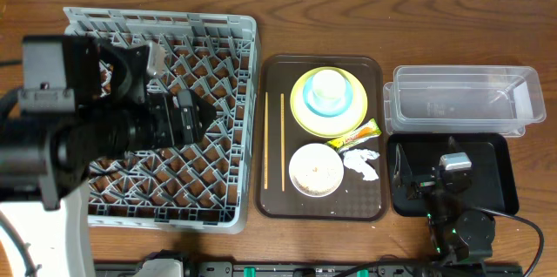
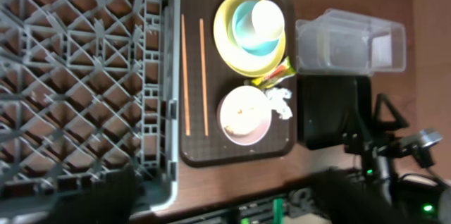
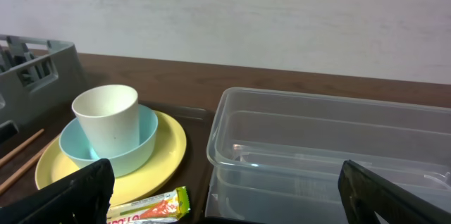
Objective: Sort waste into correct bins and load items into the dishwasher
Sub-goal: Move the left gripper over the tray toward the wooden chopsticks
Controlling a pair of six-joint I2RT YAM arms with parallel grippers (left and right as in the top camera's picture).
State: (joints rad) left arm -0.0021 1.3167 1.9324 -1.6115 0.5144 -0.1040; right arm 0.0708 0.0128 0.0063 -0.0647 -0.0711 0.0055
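Wood-grain tabletop carries everything. On the brown serving tray (image 1: 274, 203), the crumpled napkin (image 1: 361, 164) lies just beside the snack wrapper (image 1: 359, 135) and the white bowl (image 1: 316, 171), which holds rice-like scraps. Behind them the pale cup (image 1: 326, 88) sits in the blue bowl (image 1: 349, 104) on the yellow-green plate (image 1: 300, 111), and two chopsticks (image 1: 282, 142) lie parallel along the tray's left side. Right of it stand the clear tub (image 1: 461, 98) and the black tray (image 1: 496, 181); left of it stands the grey rack (image 1: 218, 77). The left gripper (image 1: 198, 116) hovers over the rack with its fingers spread and holding nothing. The right gripper (image 3: 236, 199) sits over the black tray, jaws wide and empty.
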